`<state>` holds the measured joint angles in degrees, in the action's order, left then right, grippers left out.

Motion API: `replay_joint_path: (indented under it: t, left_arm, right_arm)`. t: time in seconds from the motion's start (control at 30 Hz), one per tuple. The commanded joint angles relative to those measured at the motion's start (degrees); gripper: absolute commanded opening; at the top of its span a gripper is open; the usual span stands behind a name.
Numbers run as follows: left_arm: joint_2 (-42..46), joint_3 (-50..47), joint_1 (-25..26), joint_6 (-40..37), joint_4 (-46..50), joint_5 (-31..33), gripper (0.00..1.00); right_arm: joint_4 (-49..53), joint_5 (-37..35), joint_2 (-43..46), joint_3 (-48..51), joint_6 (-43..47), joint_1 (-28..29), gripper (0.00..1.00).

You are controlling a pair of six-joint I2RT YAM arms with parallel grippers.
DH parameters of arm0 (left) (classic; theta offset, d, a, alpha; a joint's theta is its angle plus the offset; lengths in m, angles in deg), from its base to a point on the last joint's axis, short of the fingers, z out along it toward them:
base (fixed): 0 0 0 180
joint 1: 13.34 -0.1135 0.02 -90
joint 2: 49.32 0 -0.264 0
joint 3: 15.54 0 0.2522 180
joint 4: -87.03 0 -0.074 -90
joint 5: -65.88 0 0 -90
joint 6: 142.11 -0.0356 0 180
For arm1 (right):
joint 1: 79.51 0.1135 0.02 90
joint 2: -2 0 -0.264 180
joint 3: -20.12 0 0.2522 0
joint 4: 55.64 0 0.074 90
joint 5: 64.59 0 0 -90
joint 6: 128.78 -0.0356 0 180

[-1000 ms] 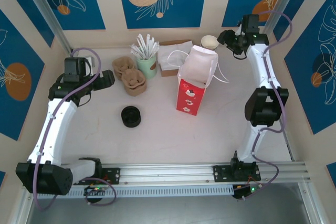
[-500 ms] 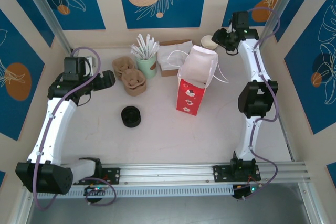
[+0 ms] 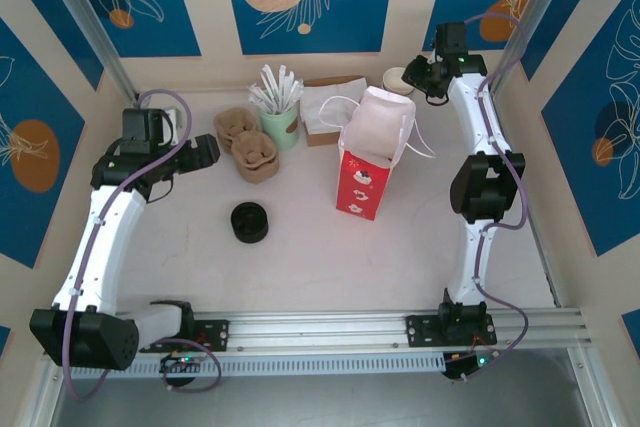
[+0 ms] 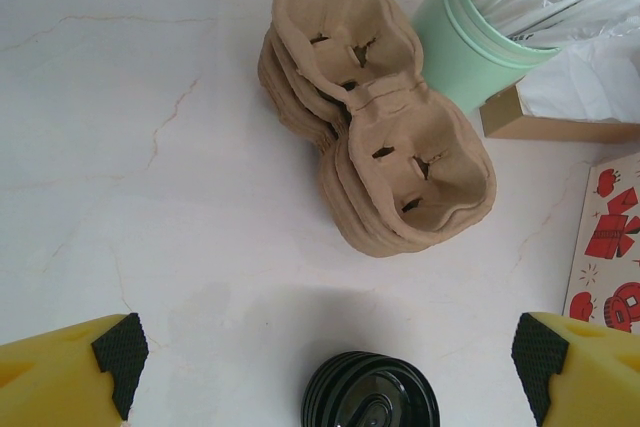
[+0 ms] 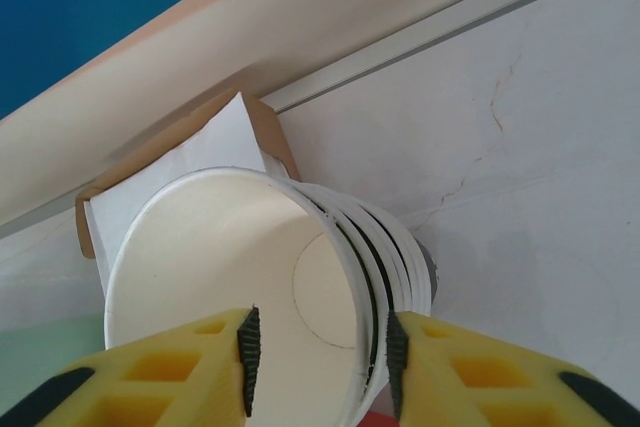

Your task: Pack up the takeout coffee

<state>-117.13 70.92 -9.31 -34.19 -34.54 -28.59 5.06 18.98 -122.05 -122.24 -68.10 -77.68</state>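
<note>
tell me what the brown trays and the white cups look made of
Trays: apparently molded paper pulp, matte; rough tan surface, soft pressed edges. Cups: probably paper, smooth off-white finish; thin walls and rims nested in a stack. Any coating cannot be told.

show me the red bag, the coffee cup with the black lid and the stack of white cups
red bag [image 3: 360, 187], top view, red printed side.
coffee cup [image 3: 249, 221], top view, its black lid.
stack of white cups [image 5: 220, 257], right wrist view, inside of top cup.
</note>
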Motion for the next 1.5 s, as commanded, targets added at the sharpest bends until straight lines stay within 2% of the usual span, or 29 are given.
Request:
replay_joint_path:
  t: [0.0, 0.3, 0.43, 0.6, 0.73, 0.87, 1.17, 1.47]
  left_arm:
    - [-0.57, 1.82, 0.54, -0.59, 1.30, -0.02, 0.96]
    - [-0.92, 2.70, 0.49, -0.72, 2.27, -0.58, 0.96]
    - [-0.57, 2.70, 0.49, -0.77, 2.44, 0.05, 0.96]
    - [-0.39, 2.66, 0.49, -0.95, 2.68, 0.12, 0.96]
    - [-0.24, 2.45, 0.54, -1.10, 3.05, 0.51, 0.96]
    - [-0.22, 2.44, 0.51, -1.21, 3.38, 0.42, 0.96]
    - [0.22, 4.26, 0.48, -0.77, 4.24, -0.60, 0.96]
    - [1.85, 6.92, 0.50, -0.60, 4.91, -4.21, 0.96]
  right_arm:
    - [0.48, -1.12, -1.85, -2.18, 0.62, 0.24, 0.38]
    - [0.48, -1.65, -2.35, -3.32, 0.05, -0.02, 0.25]
    - [0.44, -2.08, -2.79, -3.59, 0.10, 0.02, 0.23]
    - [0.84, -1.83, -2.81, -4.69, 0.28, 0.06, 0.10]
    - [1.83, -1.92, -2.78, -6.30, 0.67, 0.36, 0.04]
    - [4.03, -1.97, -2.71, -9.15, 1.27, 0.46, 0.00]
    - [10.21, -1.08, -0.40, -17.61, 2.69, 0.37, 0.00]
    - [14.73, -1.22, 9.92, -17.90, 2.93, -0.44, 0.00]
